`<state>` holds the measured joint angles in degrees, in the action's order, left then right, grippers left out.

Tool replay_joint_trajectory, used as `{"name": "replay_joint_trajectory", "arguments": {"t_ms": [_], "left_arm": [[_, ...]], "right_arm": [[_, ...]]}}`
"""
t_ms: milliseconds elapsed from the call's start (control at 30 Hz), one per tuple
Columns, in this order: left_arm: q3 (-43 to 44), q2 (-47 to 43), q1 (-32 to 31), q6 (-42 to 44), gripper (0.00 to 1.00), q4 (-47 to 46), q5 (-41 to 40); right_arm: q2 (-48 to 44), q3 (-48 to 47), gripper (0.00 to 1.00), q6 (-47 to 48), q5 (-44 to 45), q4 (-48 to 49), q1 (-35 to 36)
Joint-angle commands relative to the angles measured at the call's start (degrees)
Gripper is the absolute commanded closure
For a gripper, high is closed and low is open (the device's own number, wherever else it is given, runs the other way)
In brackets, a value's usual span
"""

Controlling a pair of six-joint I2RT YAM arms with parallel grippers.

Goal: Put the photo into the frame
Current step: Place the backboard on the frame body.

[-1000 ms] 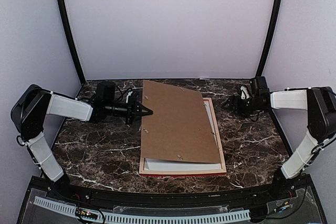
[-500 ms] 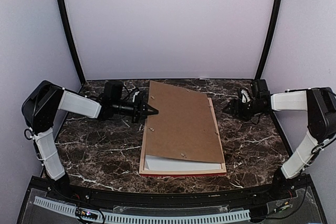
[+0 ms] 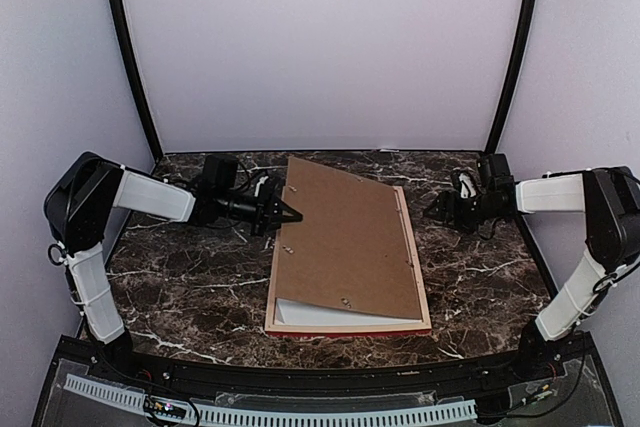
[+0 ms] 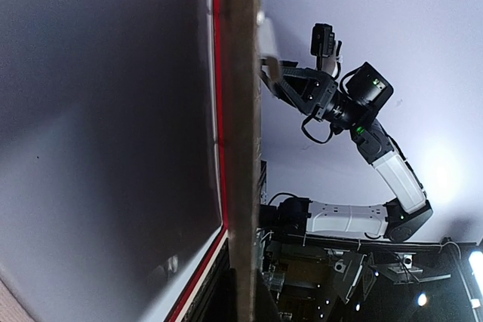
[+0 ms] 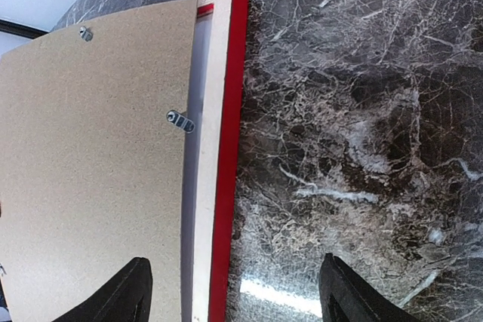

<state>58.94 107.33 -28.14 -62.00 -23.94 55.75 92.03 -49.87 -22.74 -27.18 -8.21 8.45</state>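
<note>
Nearest, the large red-fronted pale-wood picture frame (image 3: 345,328) lies face down on the dark marble worktop (image 3: 190,287), a white sheet (image 3: 330,313) inside its near end — photo's back or mat, cannot tell. Brown backing board (image 3: 345,237) sits askew on top, not yet seated. Farther back, left pincer (image 3: 290,214) closed at board's edge; right pincer (image 3: 438,211) open, empty, near frame.

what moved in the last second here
The shut left gripper slid to the right, and the brown backing board shifted right with it over the frame, most of all at its far left corner. Nothing was grasped or let go. The frame stayed put, and the open right gripper barely moved.
</note>
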Motion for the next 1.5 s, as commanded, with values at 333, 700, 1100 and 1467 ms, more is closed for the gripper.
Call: {"name": "replay_joint_trajectory", "arguments": {"t_ms": [333,700,1100,1467], "left_arm": [[3.56,0.79,-0.25,3.02,1.00,0.84,2.99],[3.61,2.39,-0.25,2.96,1.00,0.46,2.88],[2.13,3.65,-1.30,2.41,0.97,-0.99,1.73],[2.25,4.23,-2.08,3.89,0.76,1.24,0.15]], "right_arm": [[0.43,1.41,0.23,0.24,-0.84,2.59,-0.36],[0.86,1.87,0.23,-0.07,-1.24,3.44,-0.36],[1.80,4.62,0.23,-2.52,-3.35,7.30,-0.12],[3.39,4.80,0.24,-3.45,-3.24,7.97,2.21]]}}
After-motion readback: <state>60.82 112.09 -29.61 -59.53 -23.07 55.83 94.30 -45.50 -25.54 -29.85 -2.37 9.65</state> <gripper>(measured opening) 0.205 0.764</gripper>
